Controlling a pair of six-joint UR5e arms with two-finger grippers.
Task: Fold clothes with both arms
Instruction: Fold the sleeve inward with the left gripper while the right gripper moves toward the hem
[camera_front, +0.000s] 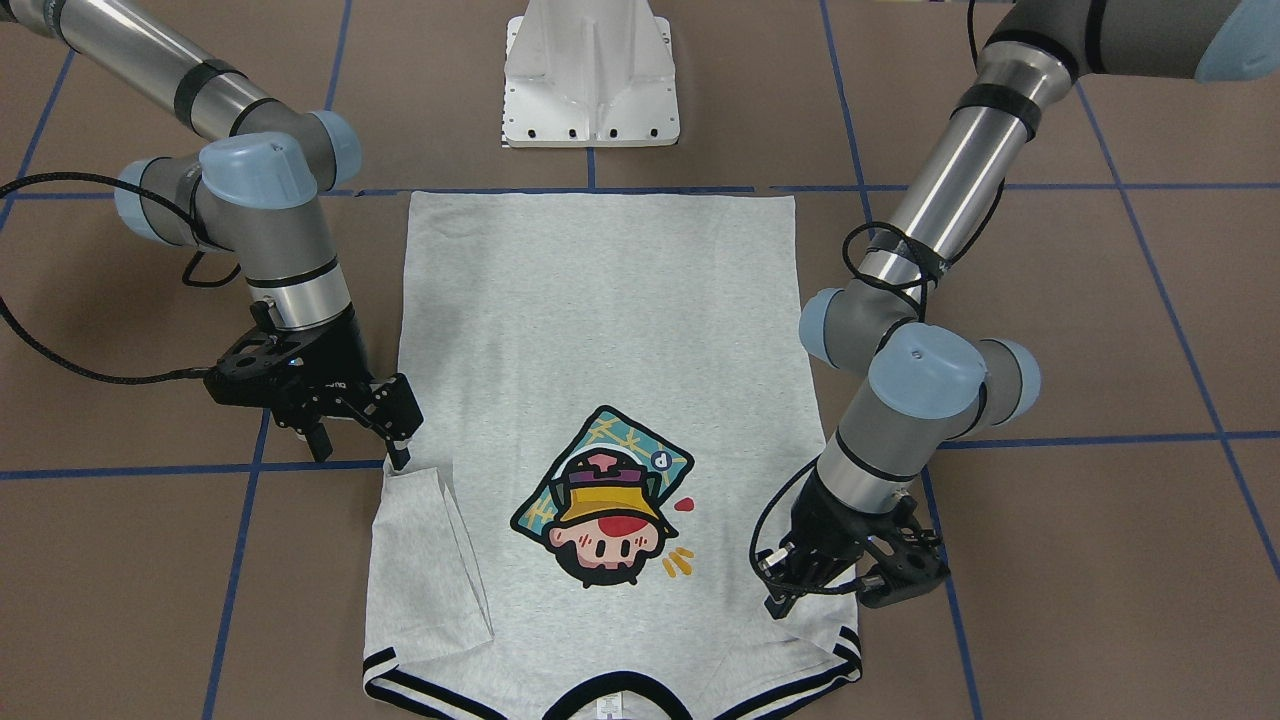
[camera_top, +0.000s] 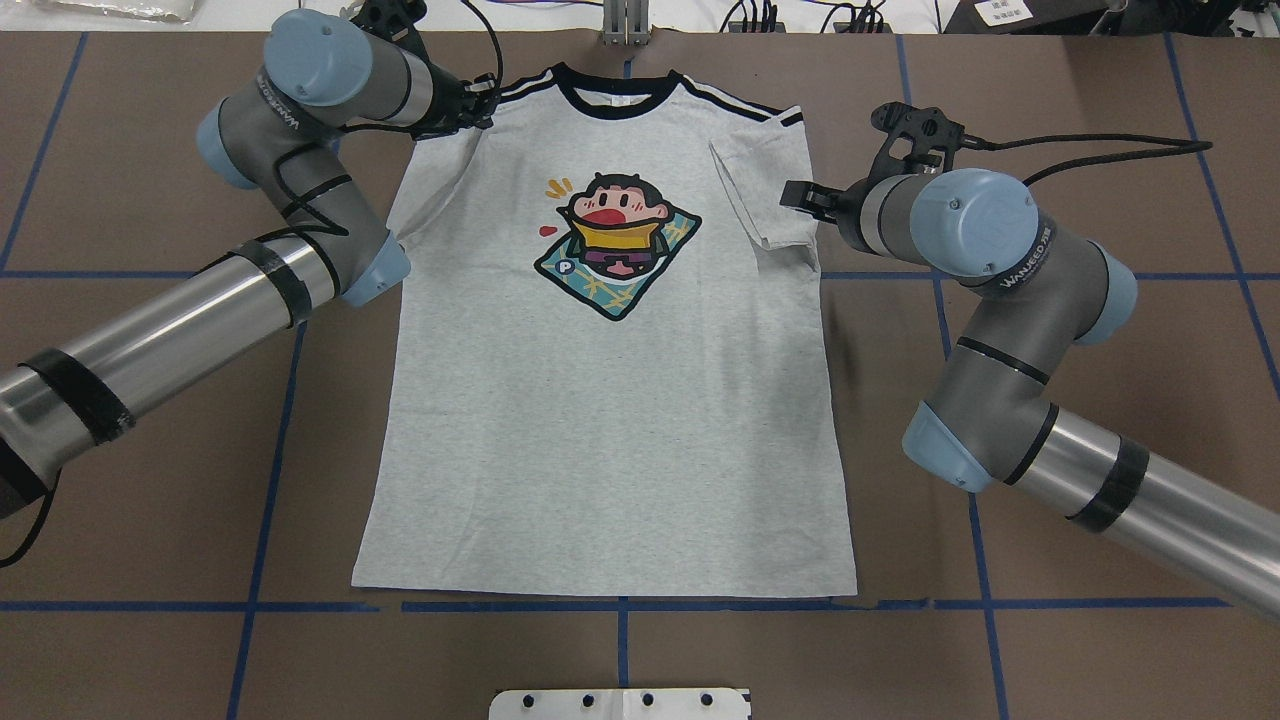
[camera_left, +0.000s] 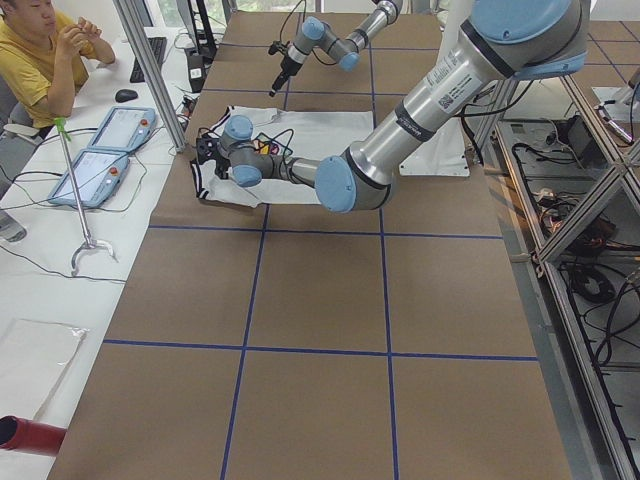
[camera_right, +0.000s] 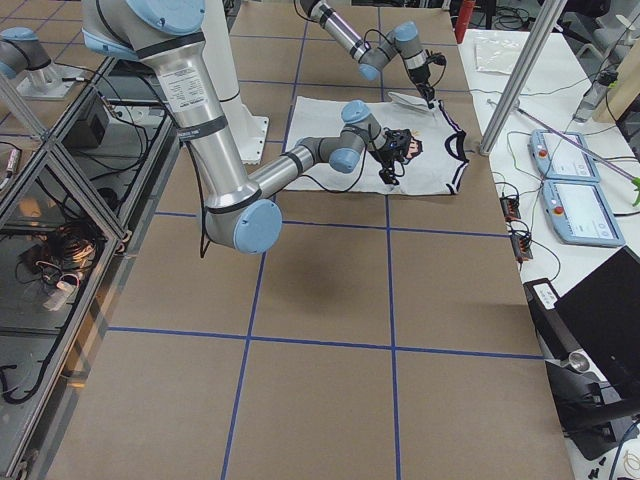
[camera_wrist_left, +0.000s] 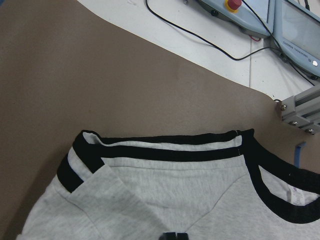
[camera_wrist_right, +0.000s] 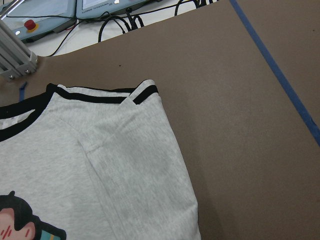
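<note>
The grey T-shirt (camera_front: 600, 330) lies flat and print-up on the brown table, collar away from the robot; it also shows in the overhead view (camera_top: 600, 430). The right sleeve is folded inward onto the body, the left one not fully yet. My right gripper (camera_front: 360, 448) is open and empty, just off the shirt's edge beside the folded right sleeve (camera_top: 765, 190). My left gripper (camera_top: 482, 105) hangs over the left sleeve near the shoulder. Its tips (camera_wrist_left: 175, 236) show together as one small black piece. I cannot tell whether cloth is between them.
The white pedestal base (camera_front: 590, 75) stands at the robot's side of the table, near the shirt's hem. Blue tape lines (camera_top: 620, 605) cross the table. Beyond the collar edge are an aluminium post (camera_wrist_left: 300, 107), teach pendants (camera_left: 110, 150) and a seated operator (camera_left: 40, 50).
</note>
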